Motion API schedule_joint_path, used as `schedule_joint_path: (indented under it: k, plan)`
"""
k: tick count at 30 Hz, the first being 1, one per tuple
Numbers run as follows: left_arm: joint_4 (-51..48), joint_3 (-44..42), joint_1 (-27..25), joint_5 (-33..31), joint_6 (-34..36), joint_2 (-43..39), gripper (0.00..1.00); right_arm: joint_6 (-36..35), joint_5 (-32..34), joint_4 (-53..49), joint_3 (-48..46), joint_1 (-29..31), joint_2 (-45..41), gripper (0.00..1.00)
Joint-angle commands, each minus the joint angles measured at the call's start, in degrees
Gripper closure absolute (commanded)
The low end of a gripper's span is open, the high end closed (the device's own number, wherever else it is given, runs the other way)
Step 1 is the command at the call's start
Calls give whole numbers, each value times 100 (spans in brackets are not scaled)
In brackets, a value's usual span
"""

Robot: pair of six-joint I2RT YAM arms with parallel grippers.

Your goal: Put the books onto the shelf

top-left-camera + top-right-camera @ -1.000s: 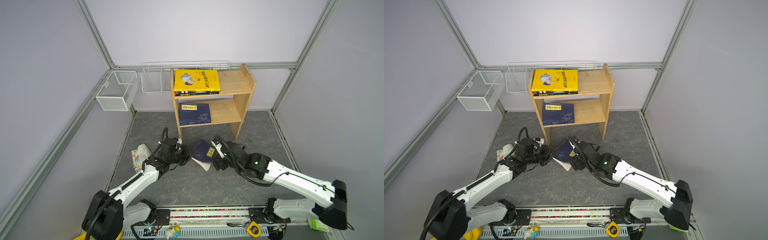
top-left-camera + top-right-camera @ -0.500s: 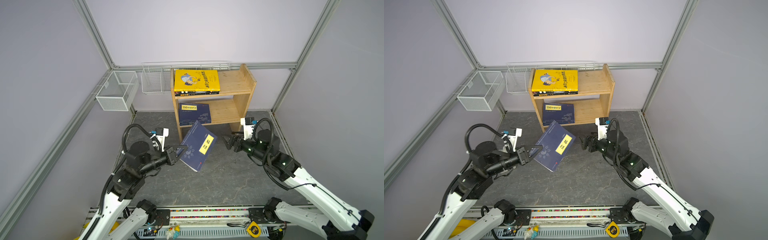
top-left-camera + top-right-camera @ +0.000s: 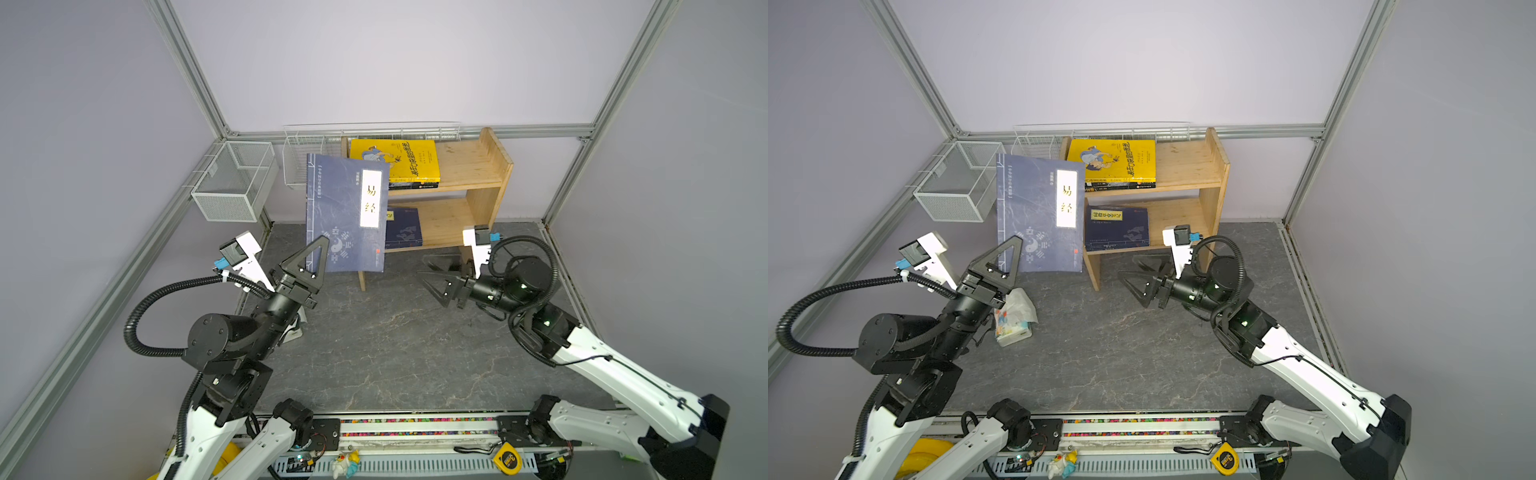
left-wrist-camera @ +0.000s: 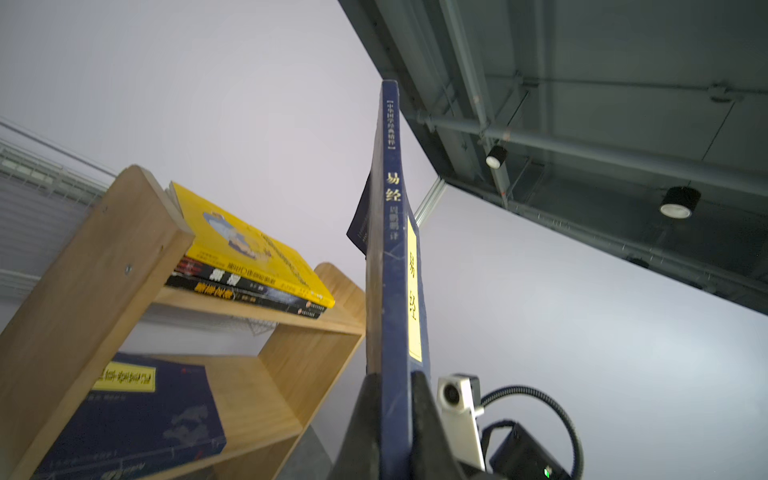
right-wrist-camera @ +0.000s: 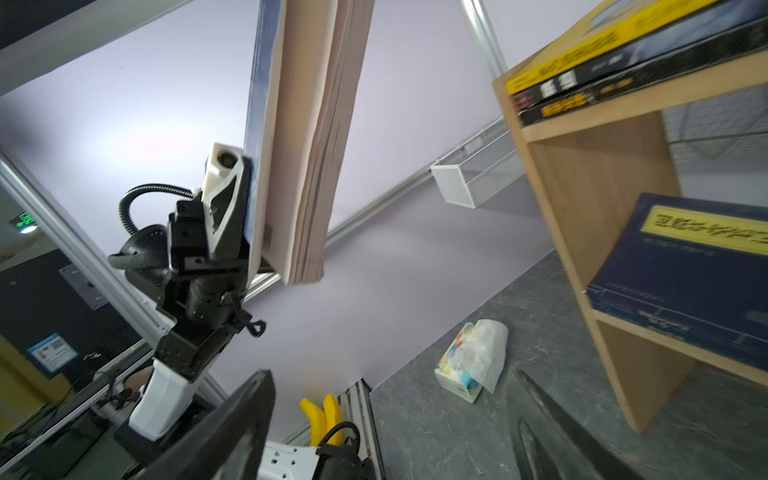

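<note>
One navy book [image 3: 338, 208] in left tool [image 3: 321, 245]

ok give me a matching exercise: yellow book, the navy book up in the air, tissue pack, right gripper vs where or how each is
1 yellow book
2 raised navy book
3 tissue pack
4 right gripper

A open, empty
B clamped upright in the left gripper
C on the floor
D top of the pile on the shelf upper tier

Pairs: 1-D, 2-B, 3-C, 4-A
</note>
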Motion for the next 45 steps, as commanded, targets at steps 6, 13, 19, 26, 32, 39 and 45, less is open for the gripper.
schedule_joint_path:
  k: [6,13,19,26,32,39,45]
  plan:
    - [2559,-273,-20,-425,-847,606,100,853,-319,2278,477,420,1148,9]
    - [2954,-514,-144,-689,-1008,849,100,1434,-196,3570,1136,450,2061,6]
    - [2909,-439,-434,-771,-799,1041,100,2004,80,4472,1502,469,2708,5]
    - [2918,-455,-609,-783,-805,1242,100,2075,338,4582,1692,475,2843,17]
    - [2977,-473,-628,-767,-867,1334,100,2032,506,4166,1700,473,2752,59]
    - [2613,-226,-626,-577,-805,1451,83,2507,531,4169,1651,282,2854,93]
    - [1394,233,-620,-232,-424,1381,27,2560,-241,3687,1632,-158,2525,93]
